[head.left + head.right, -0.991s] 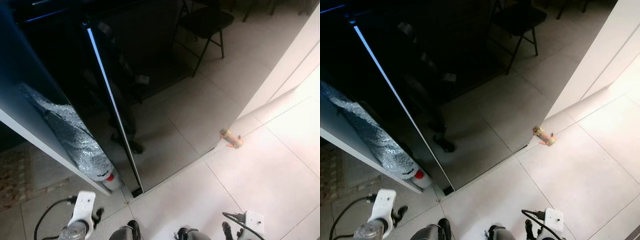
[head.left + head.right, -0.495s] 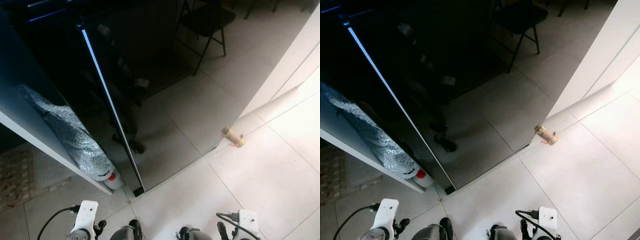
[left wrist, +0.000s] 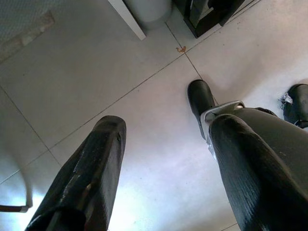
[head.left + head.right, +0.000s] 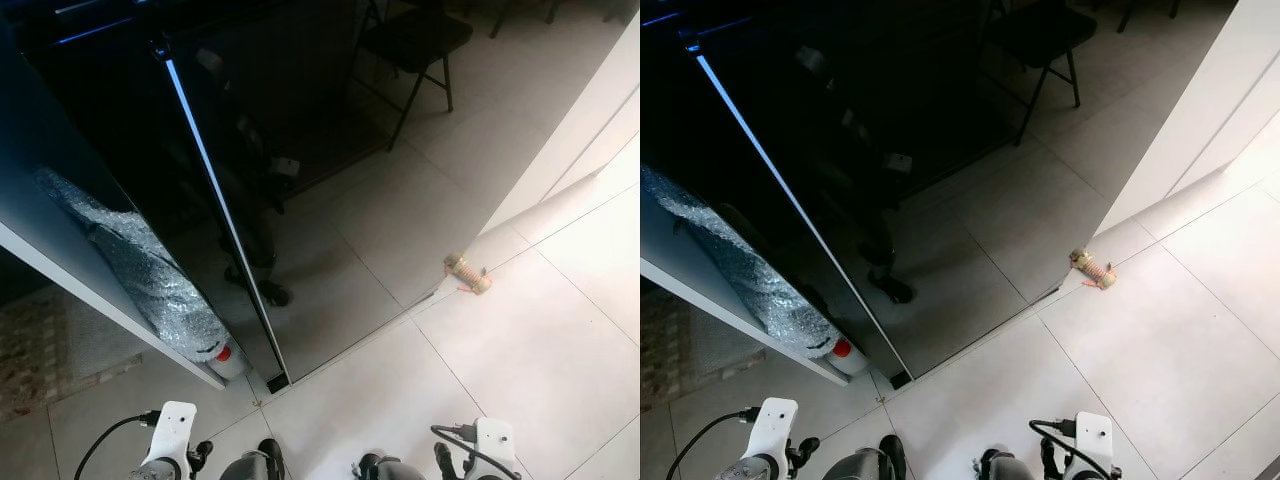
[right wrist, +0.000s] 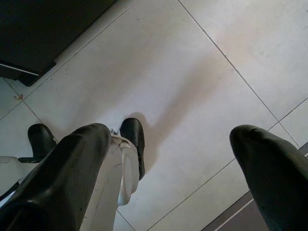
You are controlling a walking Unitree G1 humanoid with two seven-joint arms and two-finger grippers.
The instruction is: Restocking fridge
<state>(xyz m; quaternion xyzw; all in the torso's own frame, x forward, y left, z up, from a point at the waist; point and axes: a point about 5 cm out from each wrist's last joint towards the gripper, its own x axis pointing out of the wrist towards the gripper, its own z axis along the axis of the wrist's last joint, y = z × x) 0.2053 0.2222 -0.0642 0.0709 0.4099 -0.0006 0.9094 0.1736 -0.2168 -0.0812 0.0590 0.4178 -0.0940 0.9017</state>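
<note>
A tall black glossy fridge door [image 4: 300, 150] stands before me, with a pale blue strip [image 4: 215, 200] down its edge. Left of it, a bubble-wrapped bundle [image 4: 140, 270] leans behind a white panel [image 4: 90, 295]. A white bottle with a red cap [image 4: 226, 358] sits at the bundle's foot. Both arms hang low by my feet. My left gripper [image 3: 166, 127] is open over the floor tiles with nothing between its fingers. My right gripper [image 5: 171, 132] is open too, also holding nothing.
A small coiled, spring-like object [image 4: 466, 273] lies on the pale tiled floor [image 4: 520, 350] near a white wall corner [image 4: 570, 130]. A black folding chair [image 4: 415, 45] is reflected in the fridge door. My black feet [image 3: 201, 98] are on the tiles below.
The left wrist has moved lower and the right one slightly left at the bottom of the eye views, and the view has shifted slightly. The fridge door, bundle and bottle have not moved.
</note>
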